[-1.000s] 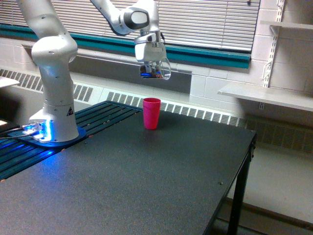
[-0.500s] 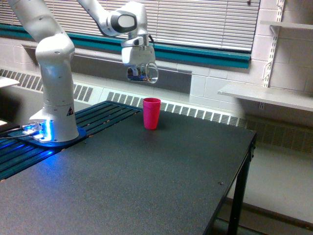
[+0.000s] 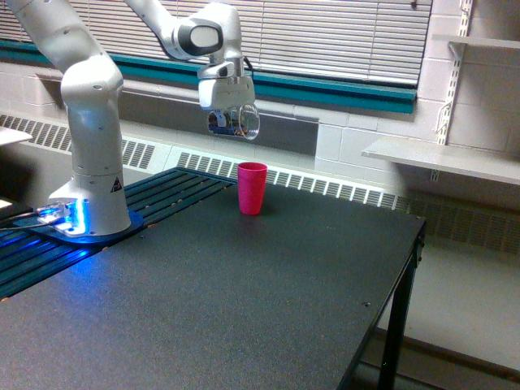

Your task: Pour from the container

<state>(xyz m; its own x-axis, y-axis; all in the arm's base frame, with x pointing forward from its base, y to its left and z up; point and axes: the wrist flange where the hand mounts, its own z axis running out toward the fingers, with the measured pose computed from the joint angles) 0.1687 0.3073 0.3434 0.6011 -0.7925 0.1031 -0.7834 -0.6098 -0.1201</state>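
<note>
A small clear plastic cup (image 3: 238, 123) with dark bits inside hangs in the air, tipped on its side with its mouth toward the exterior view's right. My gripper (image 3: 227, 120) is shut on it from the side. The cup sits up and slightly to the left of an opaque pink cup (image 3: 252, 188), which stands upright on the dark table (image 3: 244, 292). A clear gap of air separates the two cups. I cannot see any bits falling.
The arm's white base (image 3: 89, 203) stands on a slatted section at the table's left, lit blue at its foot. The table's right edge (image 3: 410, 268) drops to the floor. A wall with blinds and a white shelf (image 3: 443, 158) lies behind.
The gripper with the clear cup has moved left, from right above the pink cup to up and left of it. The pink cup has not moved.
</note>
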